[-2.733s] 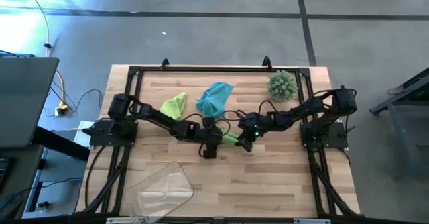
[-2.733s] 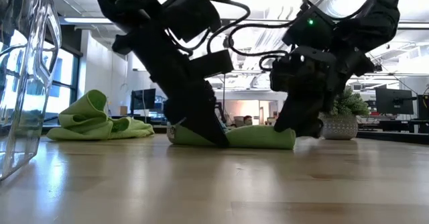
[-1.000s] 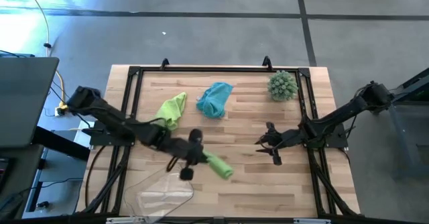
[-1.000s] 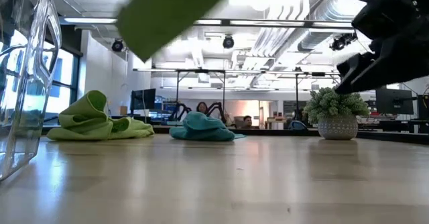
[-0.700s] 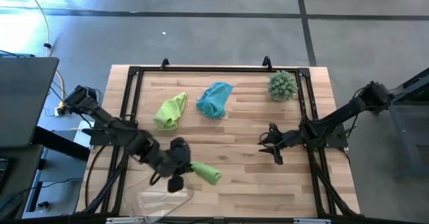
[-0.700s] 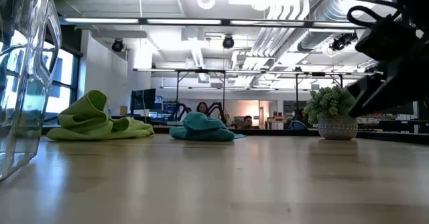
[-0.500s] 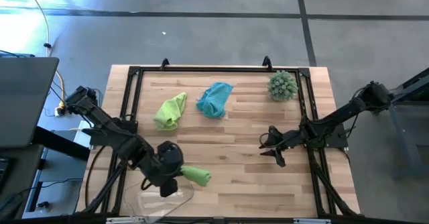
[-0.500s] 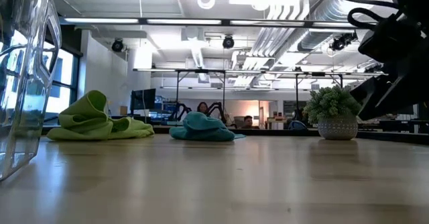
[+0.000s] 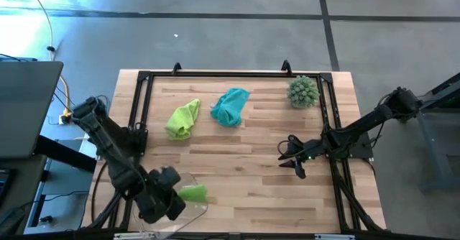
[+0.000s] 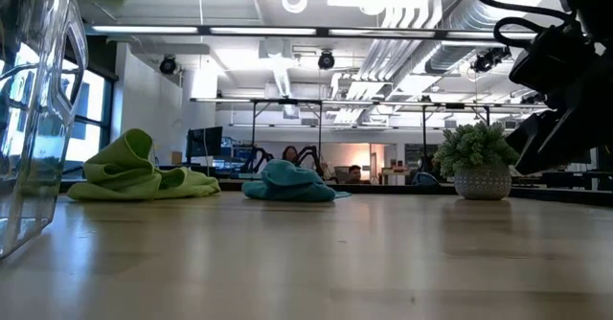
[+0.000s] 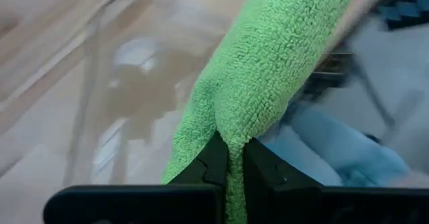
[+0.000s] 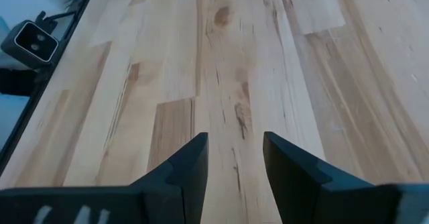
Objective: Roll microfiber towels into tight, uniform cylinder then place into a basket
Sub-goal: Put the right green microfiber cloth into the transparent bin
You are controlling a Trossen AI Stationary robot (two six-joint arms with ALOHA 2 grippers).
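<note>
Carried off the table's centre since the earlier view, the rolled green towel (image 9: 192,192) is now hanging over the clear basket (image 9: 188,210) at the near left edge, with the left gripper (image 11: 230,158) pinching its end tightly. The wooden table (image 9: 244,190) is offering wide open room between the arms. The right gripper (image 12: 233,158) is waiting near the right side, fingers partly apart and empty. Another green towel (image 9: 183,118) and the teal towel (image 9: 231,104) are lying crumpled at the far side. Soft, light and springy, the roll is likely wanting a mid-body grip to stop it unwinding.
</note>
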